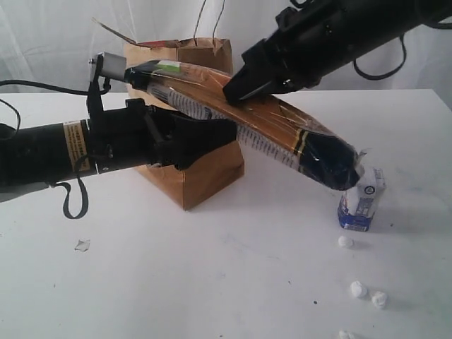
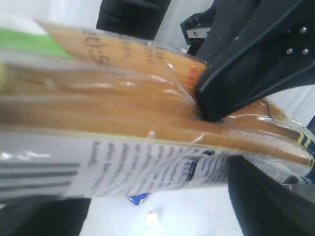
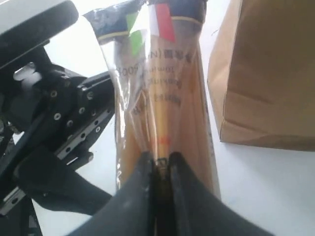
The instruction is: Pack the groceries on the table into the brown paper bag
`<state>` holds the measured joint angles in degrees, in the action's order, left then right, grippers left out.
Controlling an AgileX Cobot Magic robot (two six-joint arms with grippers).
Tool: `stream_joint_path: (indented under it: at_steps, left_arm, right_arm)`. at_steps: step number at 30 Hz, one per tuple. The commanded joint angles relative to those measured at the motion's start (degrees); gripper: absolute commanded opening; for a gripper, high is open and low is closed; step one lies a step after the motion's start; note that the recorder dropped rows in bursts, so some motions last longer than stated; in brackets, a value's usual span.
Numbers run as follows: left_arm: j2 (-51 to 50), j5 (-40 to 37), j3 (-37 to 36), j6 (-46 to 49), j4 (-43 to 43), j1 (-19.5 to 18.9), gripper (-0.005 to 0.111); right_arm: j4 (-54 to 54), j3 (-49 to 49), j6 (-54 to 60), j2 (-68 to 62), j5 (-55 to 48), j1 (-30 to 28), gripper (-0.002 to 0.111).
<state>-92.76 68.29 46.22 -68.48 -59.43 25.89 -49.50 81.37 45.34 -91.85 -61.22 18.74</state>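
Right gripper (image 1: 237, 92) reaches down from the far right in the exterior view, pinched shut on the wrap of the spaghetti pack (image 1: 279, 131). The pack hangs in the air on a slant, its high end at the left above the bag (image 1: 208, 173), its dark low end at the right, just above the carton (image 1: 361, 201). Left gripper (image 1: 219, 141) comes in from the left in front of the bag, jaws wide apart, just under the pack (whether it touches the pack, I cannot tell). The bag stands upright at the far middle of the worktop (image 1: 212, 268). Small white lumps (image 1: 358, 288) lie near and right, close to the carton.

Seen from the left wrist, the pack (image 2: 113, 113) fills the picture, and the right gripper (image 2: 211, 108) bites into its upper side. One white lump (image 2: 151, 216) shows on the worktop below.

Seen from the right wrist, the fingertips (image 3: 142, 169) close tight on a fold of the clear wrap, with the pack (image 3: 157, 108) running away from them. The bag (image 3: 266, 88) stands beside the pack on one side and the left gripper's black fingers (image 3: 83, 115) on the other.
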Motion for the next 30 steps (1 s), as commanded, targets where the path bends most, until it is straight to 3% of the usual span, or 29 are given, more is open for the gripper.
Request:
stream_joint_path:
  at_steps: [1, 14, 21, 27, 30]
  left_arm:
    - [1.5, 1.7, 1.2, -2.4, 11.9, -0.5, 0.077]
    - [1.5, 1.7, 1.2, -4.8, 14.9, -0.5, 0.077]
    - [1.5, 1.7, 1.2, -4.8, 12.3, -0.5, 0.077]
    - [1.8, 0.3, 1.2, -12.1, -9.3, -0.5, 0.073]
    - [4.3, -15.7, 1.2, -19.6, -31.8, 1.3, 0.062]
  right_arm:
    - [0.3, -5.7, -0.8, 7.1, -8.7, 0.7, 0.000]
    - [-6.5, -10.8, 10.7, 5.2, -8.7, 0.7, 0.000]
    - [-5.8, -10.8, 10.4, 4.9, -8.3, 0.7, 0.000]
    - [4.4, -10.8, 5.2, 4.9, -7.9, 0.7, 0.000]
    - [22.1, -10.8, -3.6, 4.9, -7.1, 0.7, 0.000]
